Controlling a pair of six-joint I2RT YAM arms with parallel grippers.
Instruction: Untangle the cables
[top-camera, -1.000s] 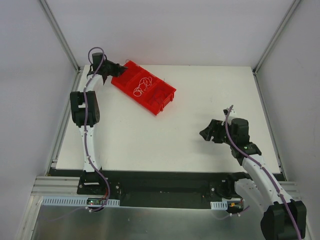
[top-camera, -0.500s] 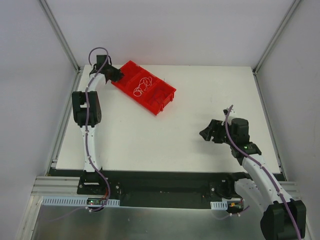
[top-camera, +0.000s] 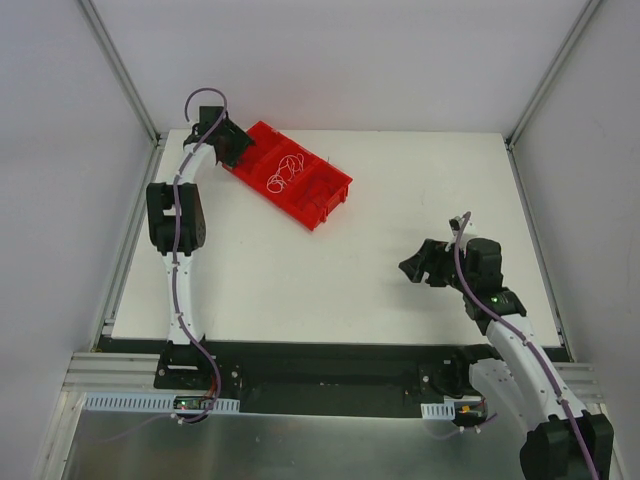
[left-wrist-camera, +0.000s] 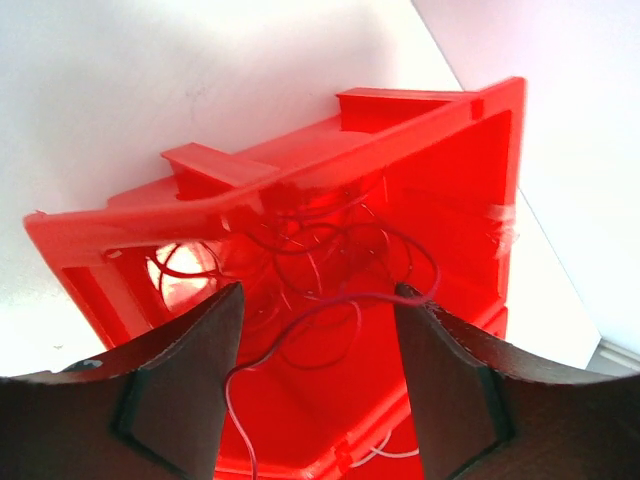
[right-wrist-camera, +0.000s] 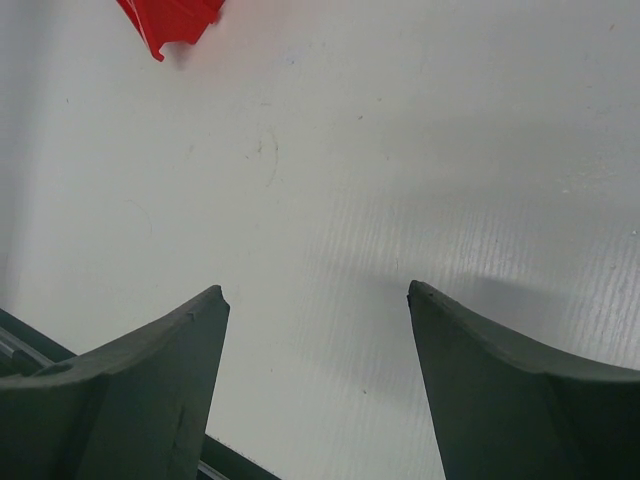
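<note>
The cables (top-camera: 284, 172) lie as a small tangle of thin red and whitish curls inside a red compartment bin (top-camera: 335, 193) at the table's back left. My left gripper (top-camera: 232, 148) hovers at the bin's far-left end, open. In the left wrist view, thin red cables (left-wrist-camera: 330, 245) coil in the bin (left-wrist-camera: 300, 170). One red strand runs across the gap of the left gripper (left-wrist-camera: 320, 290), touching the right fingertip (left-wrist-camera: 410, 297), and nothing is clamped. My right gripper (top-camera: 408, 268) stands open over bare table at the right, far from the cables; its view shows the right gripper (right-wrist-camera: 318, 292) with nothing between its fingers.
Metal frame posts and white walls close in the table on the left, back and right. A corner of the red bin (right-wrist-camera: 170, 20) shows at the top left of the right wrist view. The black mounting rail (top-camera: 320, 365) runs along the near edge.
The left gripper went from shut to open and came down slightly over the bin's end. The right arm has barely moved.
</note>
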